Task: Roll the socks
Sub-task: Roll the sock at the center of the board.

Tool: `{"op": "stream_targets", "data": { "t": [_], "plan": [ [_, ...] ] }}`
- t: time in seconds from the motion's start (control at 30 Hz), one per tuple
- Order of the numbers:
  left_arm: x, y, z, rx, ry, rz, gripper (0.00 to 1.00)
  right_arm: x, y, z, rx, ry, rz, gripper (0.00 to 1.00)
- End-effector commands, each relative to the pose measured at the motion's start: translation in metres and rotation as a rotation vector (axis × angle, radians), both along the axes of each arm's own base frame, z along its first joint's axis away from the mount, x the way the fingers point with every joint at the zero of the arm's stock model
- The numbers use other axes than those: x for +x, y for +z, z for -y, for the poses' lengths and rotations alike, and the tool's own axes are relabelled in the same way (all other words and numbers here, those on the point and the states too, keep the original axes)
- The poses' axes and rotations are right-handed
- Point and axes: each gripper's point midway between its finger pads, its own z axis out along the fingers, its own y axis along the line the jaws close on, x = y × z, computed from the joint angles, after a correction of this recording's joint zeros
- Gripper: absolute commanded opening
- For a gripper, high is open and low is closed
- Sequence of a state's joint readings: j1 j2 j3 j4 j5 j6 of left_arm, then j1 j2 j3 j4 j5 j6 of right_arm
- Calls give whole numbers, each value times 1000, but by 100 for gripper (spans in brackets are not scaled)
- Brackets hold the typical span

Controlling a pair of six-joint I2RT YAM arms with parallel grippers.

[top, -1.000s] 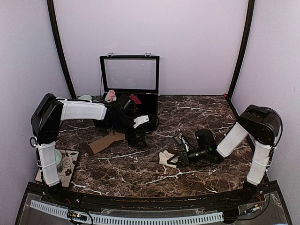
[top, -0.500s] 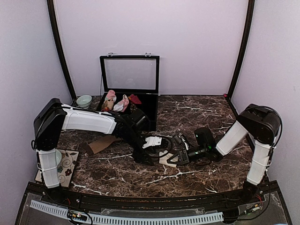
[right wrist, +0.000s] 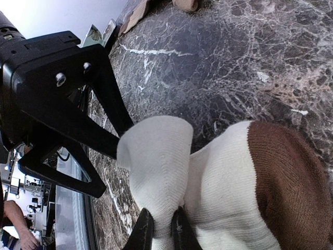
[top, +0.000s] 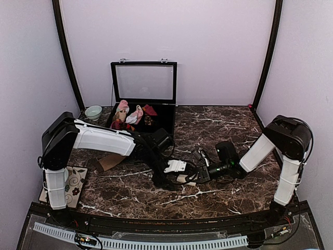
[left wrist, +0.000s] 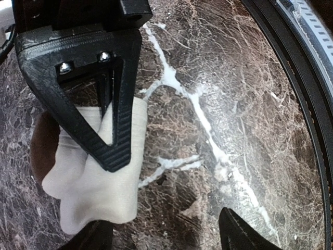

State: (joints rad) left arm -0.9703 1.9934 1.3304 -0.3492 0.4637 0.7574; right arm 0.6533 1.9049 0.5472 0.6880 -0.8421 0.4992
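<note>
Top view: the cream sock [top: 182, 178] lies mid-worktop [top: 229, 130] between the two arms, with the right gripper [top: 194, 177] on its right side and the left gripper [top: 170, 180] just beside it on the left. The tan sock [top: 111, 161] lies flat, well apart to the left, with nothing on it. Left wrist view: my left fingers [left wrist: 237, 237] are spread with nothing between them, one tip at the edge of the cream fabric and the other over bare marble. Right wrist view: the right fingers [right wrist: 143, 232] are pressed together on a raised fold of the cream sock, and its brown patch [right wrist: 291, 177] rests on the marble. Judgement: I am at the start of the roll on this sock. The right pinch should act as the anchor. I would shift the left gripper over until both fingers straddle the loose cream end, close on the full thickness, then turn it toward the brown patch, low on the worktop. The two grippers sit very near each other, so I would move slowly to avoid a knock.
</note>
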Motion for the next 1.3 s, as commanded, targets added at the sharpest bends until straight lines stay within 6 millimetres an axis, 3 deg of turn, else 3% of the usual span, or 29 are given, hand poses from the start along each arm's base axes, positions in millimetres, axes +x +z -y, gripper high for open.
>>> {"op": "stream_targets", "data": {
  "t": [0.0,0.2,0.47,0.6,0.73,0.93,1.17,1.27],
  "plan": [
    [13,30,13,-63,-8,98,73,-41,-84,48,-303,-55,-245,0],
    [27,50,7,-47,44,181,65,-42,-88,50,-309,-56,-251,0],
    [20,54,-7,-10,52,170,63,-40,-90,50,-309,-58,-250,0],
    [8,60,-3,-39,14,114,63,-40,-91,50,-308,-56,-259,0],
    [0,46,10,-37,-57,98,64,-39,-92,49,-305,-55,-266,0],
    [12,26,27,-21,-77,109,64,-40,-91,48,-299,-59,-275,0],
    [6,-2,21,28,-92,70,63,-40,-92,50,-310,-54,-274,0],
    [8,-13,18,46,-89,84,57,-40,-92,50,-312,-54,-276,0]
  ]
}}
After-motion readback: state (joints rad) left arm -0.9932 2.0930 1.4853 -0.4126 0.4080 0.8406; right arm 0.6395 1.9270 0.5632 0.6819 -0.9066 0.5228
